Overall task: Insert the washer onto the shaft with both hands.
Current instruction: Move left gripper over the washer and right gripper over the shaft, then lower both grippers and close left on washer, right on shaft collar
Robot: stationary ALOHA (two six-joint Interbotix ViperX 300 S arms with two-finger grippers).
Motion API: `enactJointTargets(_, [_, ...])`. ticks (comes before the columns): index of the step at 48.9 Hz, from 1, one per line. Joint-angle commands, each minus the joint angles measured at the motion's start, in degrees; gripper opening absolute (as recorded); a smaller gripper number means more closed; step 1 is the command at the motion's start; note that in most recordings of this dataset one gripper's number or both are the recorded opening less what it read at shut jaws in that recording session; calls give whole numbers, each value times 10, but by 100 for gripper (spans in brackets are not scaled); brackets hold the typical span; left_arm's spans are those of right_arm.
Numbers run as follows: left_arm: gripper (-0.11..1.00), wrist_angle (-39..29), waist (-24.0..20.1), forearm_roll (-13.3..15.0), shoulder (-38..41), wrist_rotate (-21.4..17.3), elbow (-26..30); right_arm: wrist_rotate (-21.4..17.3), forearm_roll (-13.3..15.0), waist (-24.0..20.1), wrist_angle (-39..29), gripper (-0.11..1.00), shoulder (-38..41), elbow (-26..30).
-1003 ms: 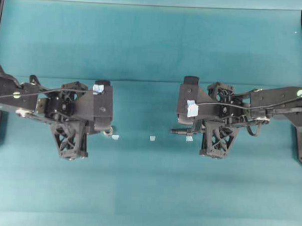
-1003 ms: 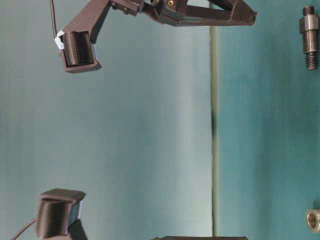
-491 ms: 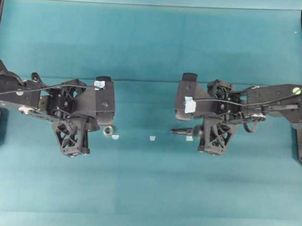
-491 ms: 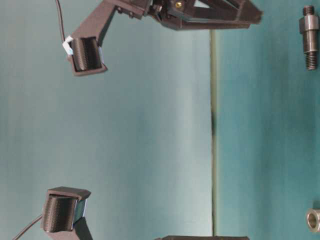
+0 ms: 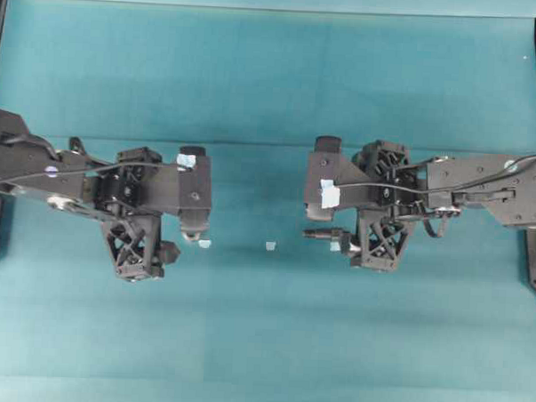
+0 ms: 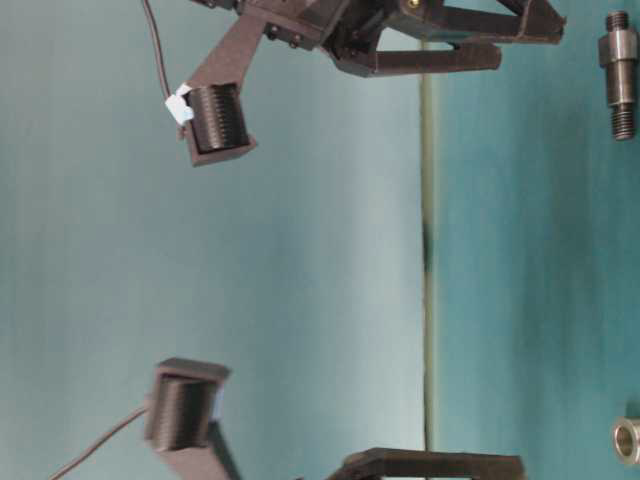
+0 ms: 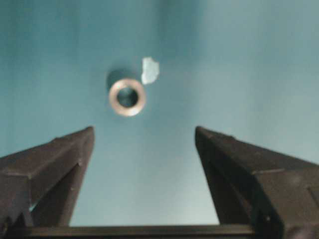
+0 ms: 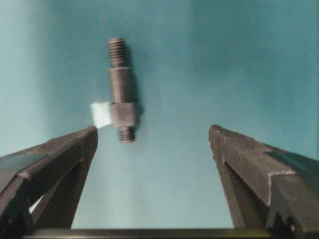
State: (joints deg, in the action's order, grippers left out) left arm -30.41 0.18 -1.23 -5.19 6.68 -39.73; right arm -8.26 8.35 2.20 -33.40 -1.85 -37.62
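Nothing of the joining is done yet. On the teal tabletop, the left end effector and right end effector both hover with jaws spread wide, holding nothing. The shaft lies right of the middle, the washer left of it, well apart; both remain to be grasped

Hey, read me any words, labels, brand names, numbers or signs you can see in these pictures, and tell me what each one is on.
There is no readable text in any view.
The small pale blue tape bits on the teal table are blank.
The pale blue tape tag on the black right gripper is blank.
The silvery-grey metal washer and dark grey stepped shaft carry no visible marking, though both views are blurred.
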Motion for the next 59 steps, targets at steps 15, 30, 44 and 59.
enactJointTargets(15, [92,47,-16,-3,40,-13,-4,3,7,1,49,94,32,5])
enactJointTargets(30, [92,98,-22,-3,89,-34,-7,4,7,-1,64,94,54,4])
enactJointTargets(44, [92,122,-22,-3,114,-37,-7,3,7,-1,69,94,58,-9])
enactJointTargets(59, [92,126,-22,-3,115,-36,-11,3,6,-1,80,94,61,-21])
